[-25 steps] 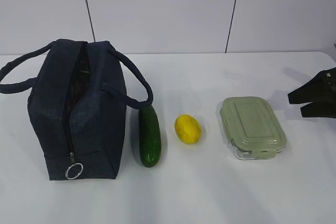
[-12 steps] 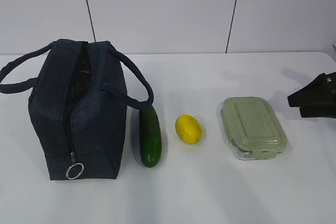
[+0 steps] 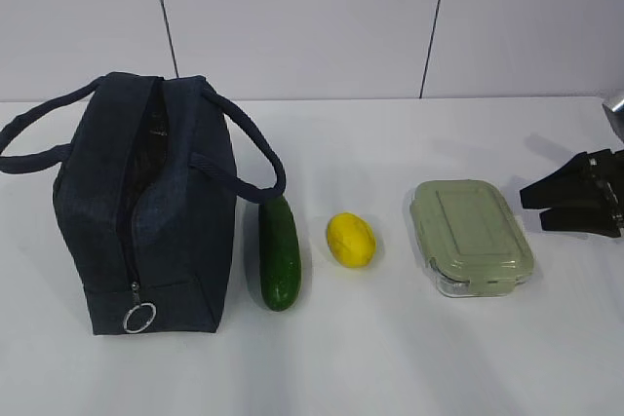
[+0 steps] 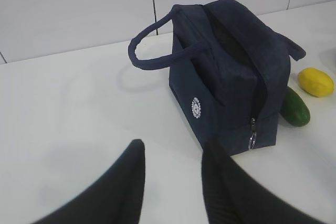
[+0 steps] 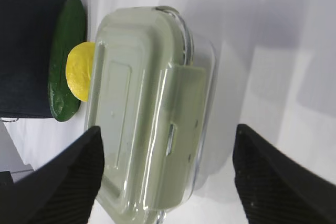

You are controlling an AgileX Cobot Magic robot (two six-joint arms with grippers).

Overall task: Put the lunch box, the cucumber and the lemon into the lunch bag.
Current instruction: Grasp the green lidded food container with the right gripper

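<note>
- On the desk [image 3: 390,358] in the exterior view, the bag [image 3: 146,211] stands at 9 o'clock, then cucumber [image 3: 279,252], lemon [image 3: 350,239] and box [image 3: 471,236]; the right gripper [image 3: 542,208] waits at 3 o'clock, spread, empty.
- Left wrist view: left gripper [image 4: 170,153] at 6 o'clock, parted, empty, the bag at 1 o'clock.
- Right wrist view: spread fingers [image 5: 79,177] flank the box.

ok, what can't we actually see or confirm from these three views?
- lunch bag interior: dark behind the zipper opening in the exterior and left wrist views.
- lunch box contents: lid covers them, exterior and right wrist views.
- left gripper: outside the exterior frame.
- right gripper: arm cut by the exterior's right edge.
- cucumber: partly behind the bag, left wrist view.
</note>
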